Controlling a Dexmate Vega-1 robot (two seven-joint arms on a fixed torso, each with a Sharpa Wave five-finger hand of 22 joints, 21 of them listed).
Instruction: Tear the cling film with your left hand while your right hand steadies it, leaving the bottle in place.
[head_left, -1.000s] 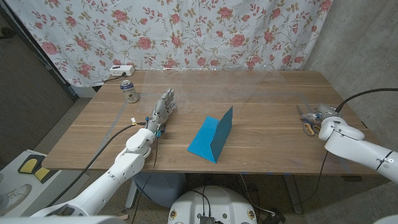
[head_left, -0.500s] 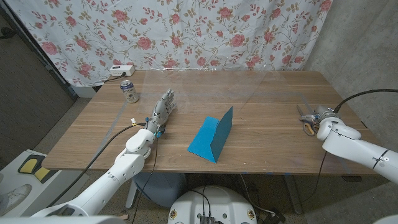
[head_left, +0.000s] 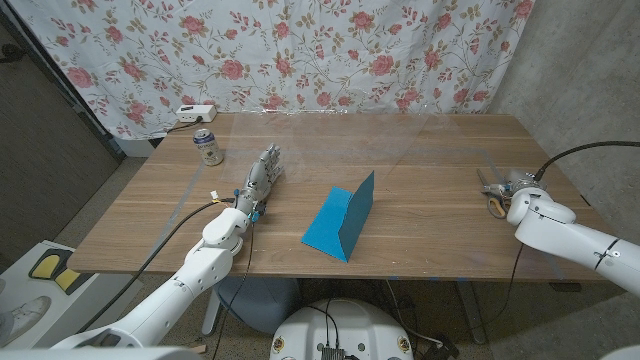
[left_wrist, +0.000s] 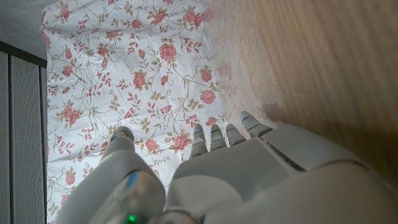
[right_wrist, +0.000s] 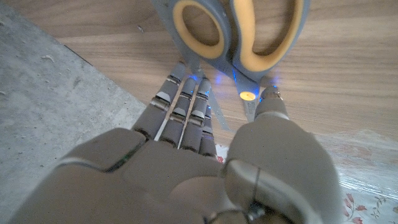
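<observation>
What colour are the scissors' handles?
Grey with yellow-orange inner rings; the scissors show best in the right wrist view.

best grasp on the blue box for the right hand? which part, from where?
Judging from the head view, take the blue box by its raised upper edge, coming from the right hand's side. It stands like a tilted wedge, long ridge up and running away from the robot, with open table on that side. A pinch across the ridge looks most workable.

The left hand (head_left: 262, 175) reaches forward with fingers extended and empty, while the right hand (head_left: 512, 190) has fingers partly curled, holding nothing.
</observation>
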